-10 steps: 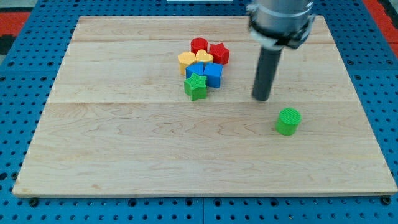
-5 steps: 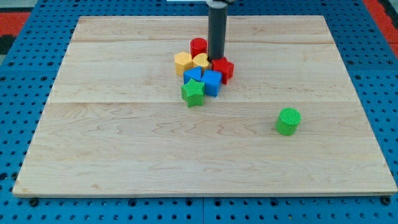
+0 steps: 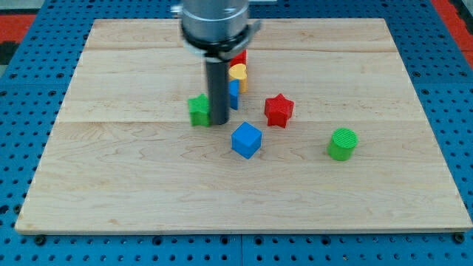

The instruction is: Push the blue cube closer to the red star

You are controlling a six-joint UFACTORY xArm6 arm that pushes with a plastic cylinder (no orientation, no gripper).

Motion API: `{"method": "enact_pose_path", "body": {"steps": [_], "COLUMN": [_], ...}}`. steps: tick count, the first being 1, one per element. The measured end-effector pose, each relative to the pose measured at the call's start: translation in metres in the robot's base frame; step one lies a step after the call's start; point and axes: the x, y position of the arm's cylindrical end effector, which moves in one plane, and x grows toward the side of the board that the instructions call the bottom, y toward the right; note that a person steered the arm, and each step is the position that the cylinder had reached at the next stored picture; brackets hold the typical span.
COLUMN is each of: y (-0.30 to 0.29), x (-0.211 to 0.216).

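The blue cube (image 3: 246, 140) sits near the board's middle, turned on a diagonal. The red star (image 3: 278, 110) lies up and to the right of it, a short gap apart. My tip (image 3: 218, 120) is to the upper left of the blue cube, set down right beside a green block (image 3: 198, 110) on its left. The rod hides part of the cluster behind it.
Behind the rod are a yellow block (image 3: 239, 73), a red block (image 3: 239, 56) and another blue block (image 3: 233, 94). A green cylinder (image 3: 342, 143) stands alone at the right. The wooden board (image 3: 148, 192) rests on a blue pegboard.
The tip swept from the right into the cluster, then down and left. The blue cube was knocked out downward and the red star down and right; the green block shifted left.
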Motion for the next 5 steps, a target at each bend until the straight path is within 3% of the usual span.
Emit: {"method": "enact_pose_path", "body": {"steps": [1,2,3,5], "y": [0.007,0.060,0.077,0.039], "x": [0.050,0.051,0.056,-0.003]}}
